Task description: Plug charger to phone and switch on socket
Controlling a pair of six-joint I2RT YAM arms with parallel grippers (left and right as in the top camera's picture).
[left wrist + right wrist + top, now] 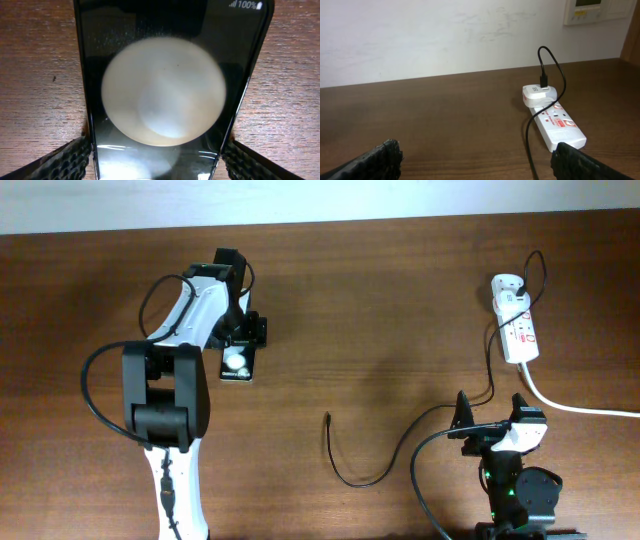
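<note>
The black phone [238, 363] lies flat on the table at the left, white circles on its face. It fills the left wrist view [160, 90]. My left gripper [241, 343] [156, 162] is over its far end, a finger pressed against each long edge. The charger cable [400, 448] runs from the white adapter [507, 283] [537, 95] in the socket strip [522, 335] [561, 126] across the table. Its plug tip [327, 418] lies free mid-table. My right gripper [492, 422] [477, 167] is open and empty, near the table's front, short of the strip.
The strip's thick white cord [585, 409] runs off to the right edge. The thin cable [528, 140] passes just inside my right gripper's right finger. A white wall stands behind the table, with a wall panel [590, 10] at the upper right.
</note>
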